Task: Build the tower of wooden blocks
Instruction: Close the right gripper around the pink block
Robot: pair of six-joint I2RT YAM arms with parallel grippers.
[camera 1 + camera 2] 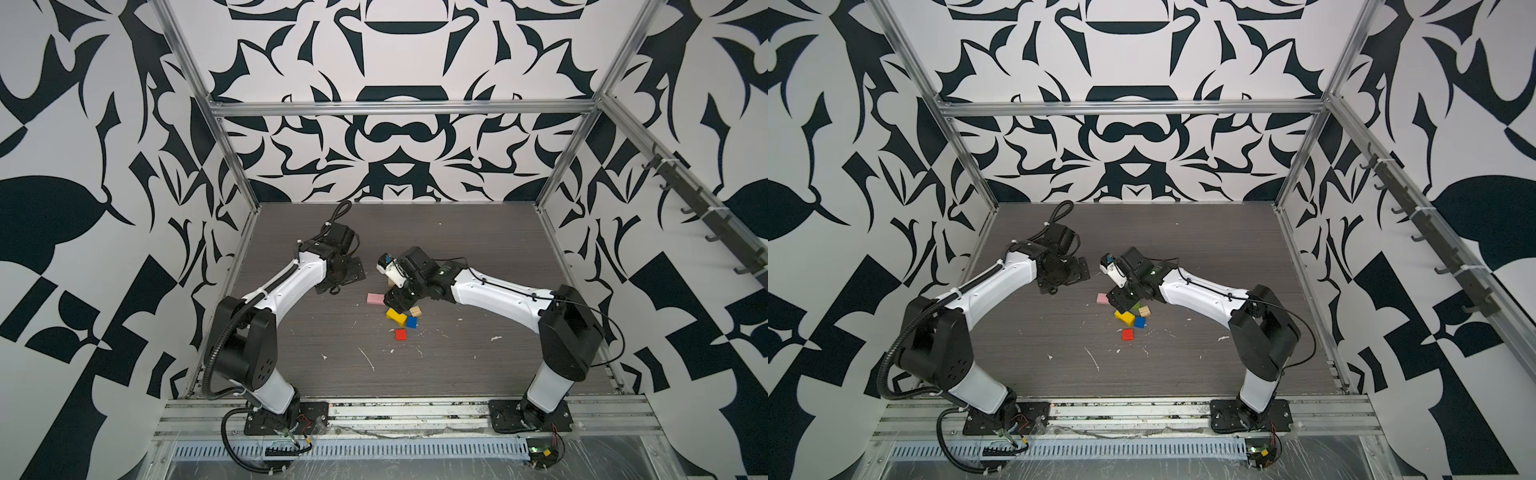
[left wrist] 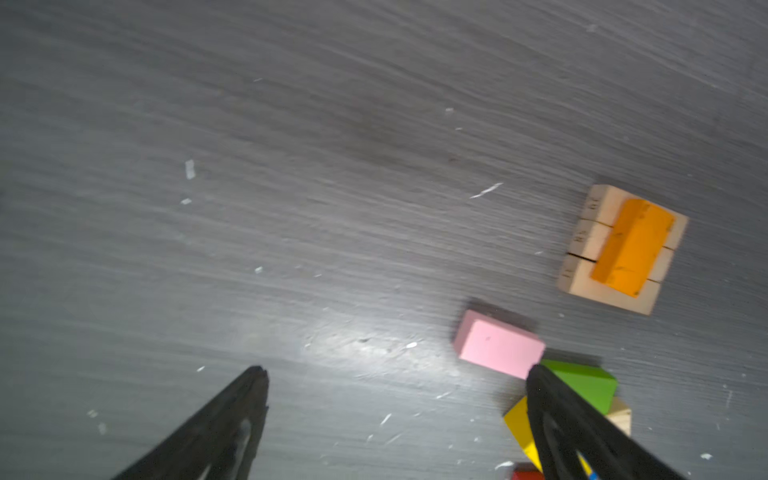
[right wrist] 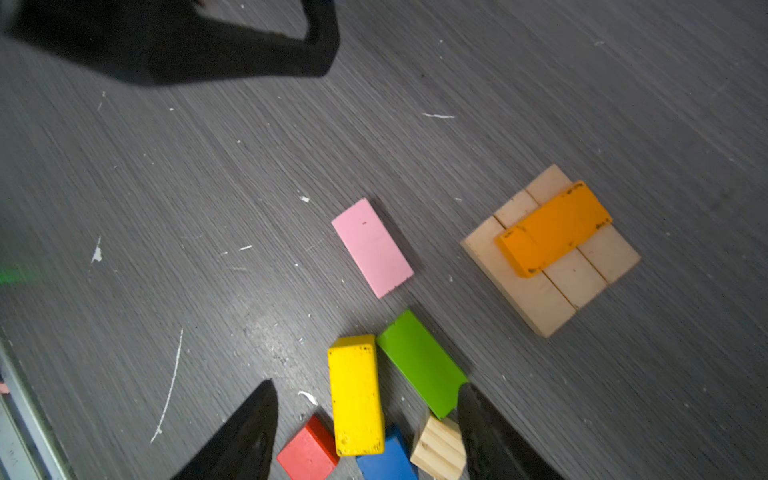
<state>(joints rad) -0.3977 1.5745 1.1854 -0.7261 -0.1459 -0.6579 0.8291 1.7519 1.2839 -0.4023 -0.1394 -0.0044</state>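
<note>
Right gripper (image 3: 368, 388) is shown with its jaws partly apart and nothing held, poised over the loose blocks near the centre of both top views. No block is touched. To the left of centre, the left gripper (image 2: 397, 370) is spread wide and is empty.

The tower is judged to be barely begun. Three tan bars (image 3: 582, 282) are laid side by side as a square base. An orange block (image 3: 552, 228) is laid flat across them towards one edge, with bare wood showing beside it. In both top views this base is almost wholly hidden under the right arm, just below the centre of the frame.

Six blocks are not yet stacked. A pink block (image 3: 372, 247) lies flat on the surface (image 3: 208, 187), near the base but apart from it. It is judged to be the likely partner for the orange block. A green block (image 3: 419, 361) and a yellow block (image 3: 355, 395) are set close together, about touching at one corner. A blue square (image 3: 386, 461), a red square (image 3: 307, 453) and a plain cube (image 3: 438, 449) are clustered just beside them, slightly below centre in both top views.

No container is shown. Every block rests on the surface or on the base.
</note>
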